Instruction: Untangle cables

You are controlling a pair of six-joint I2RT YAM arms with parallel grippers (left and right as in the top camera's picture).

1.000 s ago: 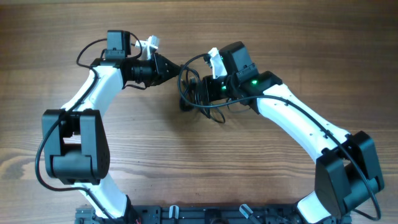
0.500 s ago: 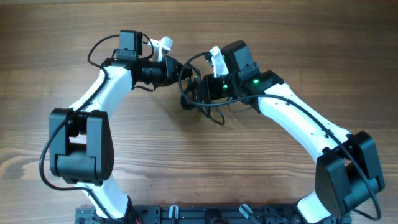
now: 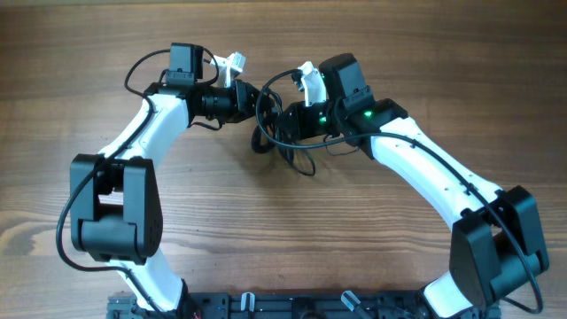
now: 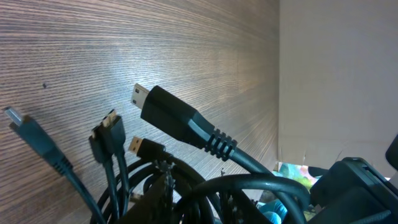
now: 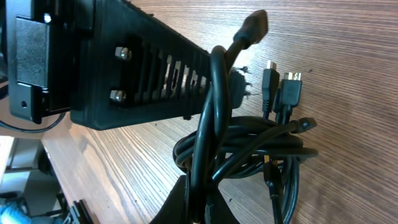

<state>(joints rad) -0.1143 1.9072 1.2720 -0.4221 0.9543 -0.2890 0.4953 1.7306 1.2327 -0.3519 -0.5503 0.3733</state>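
Overhead: cables [image 3: 271, 142] now slightly farther left.

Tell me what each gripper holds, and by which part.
The right gripper seems shut on a loop of the coiled cables, not on an end. The left gripper reaches them; whether it grips cannot be told.

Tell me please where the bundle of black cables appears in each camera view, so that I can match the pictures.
Overhead: the bundle lies slightly above the centre of the picture.
Left wrist: the bundle runs along the bottom edge, with its plugs pointing up and left.
Right wrist: the bundle is coiled right of centre, with one strand rising to the top.
Shared landmark: the wood-grain table lies under it in every view.
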